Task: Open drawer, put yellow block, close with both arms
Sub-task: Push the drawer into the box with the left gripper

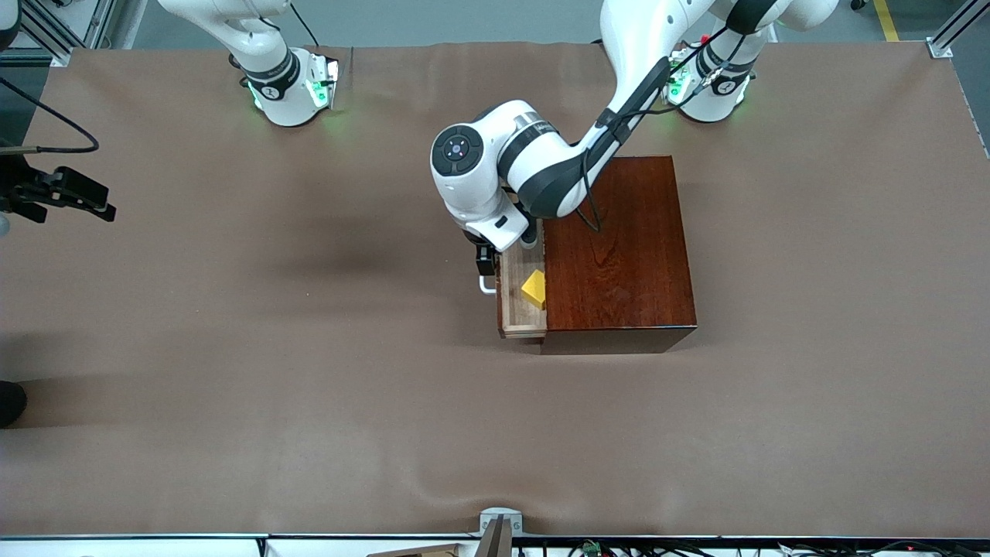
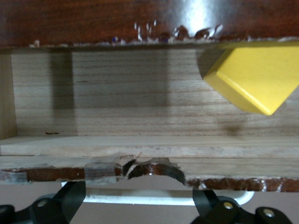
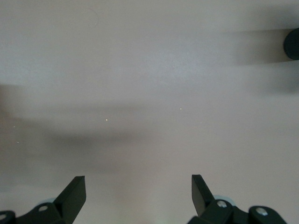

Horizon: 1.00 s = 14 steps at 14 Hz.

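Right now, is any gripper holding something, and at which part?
Nothing is held. The left gripper has open fingers astride the drawer handle; the right gripper hangs open over bare table.

Box [image 1: 623,247]: glossy dark wood. Drawer [image 1: 517,313]: pale raw wood, chipped varnish on front edge. Yellow block [image 1: 534,288]: smooth, matt. Table [image 1: 232,348]: matt brown covering.

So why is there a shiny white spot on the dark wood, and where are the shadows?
In the left wrist view, lamp glare whitens the box, and the yellow block casts a faint shadow in the drawer; in the front view, soft arm shadows darken the table; in the right wrist view, blurry shadow bands cross the bare table.
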Tool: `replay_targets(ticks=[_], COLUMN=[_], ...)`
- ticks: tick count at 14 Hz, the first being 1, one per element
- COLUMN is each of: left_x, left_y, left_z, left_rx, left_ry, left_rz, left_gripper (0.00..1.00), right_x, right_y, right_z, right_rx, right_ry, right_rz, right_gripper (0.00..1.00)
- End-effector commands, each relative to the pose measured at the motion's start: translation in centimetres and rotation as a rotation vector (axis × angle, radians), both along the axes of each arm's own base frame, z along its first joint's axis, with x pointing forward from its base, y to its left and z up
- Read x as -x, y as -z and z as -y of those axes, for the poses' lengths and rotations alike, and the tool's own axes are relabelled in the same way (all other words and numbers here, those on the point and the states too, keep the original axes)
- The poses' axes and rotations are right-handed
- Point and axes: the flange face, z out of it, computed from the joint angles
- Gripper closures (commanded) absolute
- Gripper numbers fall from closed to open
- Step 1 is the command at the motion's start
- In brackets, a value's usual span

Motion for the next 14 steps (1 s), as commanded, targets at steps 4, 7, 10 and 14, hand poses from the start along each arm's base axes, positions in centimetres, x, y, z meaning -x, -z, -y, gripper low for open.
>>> replay_targets(ticks=[4,7,10,14], left_x=[-1.8,-2.0,-2.4,-2.9], left_y=[1.9,2.1,2.0,1.9], left_z=[-5.1,-5.7,-6.0,-6.6], left_rx=[-0.244,-0.281,-0.290,-0.330], left_ry=[-0.022,-0.017,-0.024,-0.013], left_rz=[-0.022,-0.020,-0.008,0.034], left_gripper=[0.00,0.00,0.00,0.00], right_x=[0.4,0.4,0.3,0.4], right_y=[-0.9,-0.8,-0.9,-0.9], right_z=[0.2,0.2,0.2,0.2], right_rx=[0.004,0.003,0.004,0.004], right_ry=[0.018,0.018,0.018,0.018], right_rz=[0.010,0.007,0.012,0.010], right_gripper=[0.00,0.00,0.00,0.00])
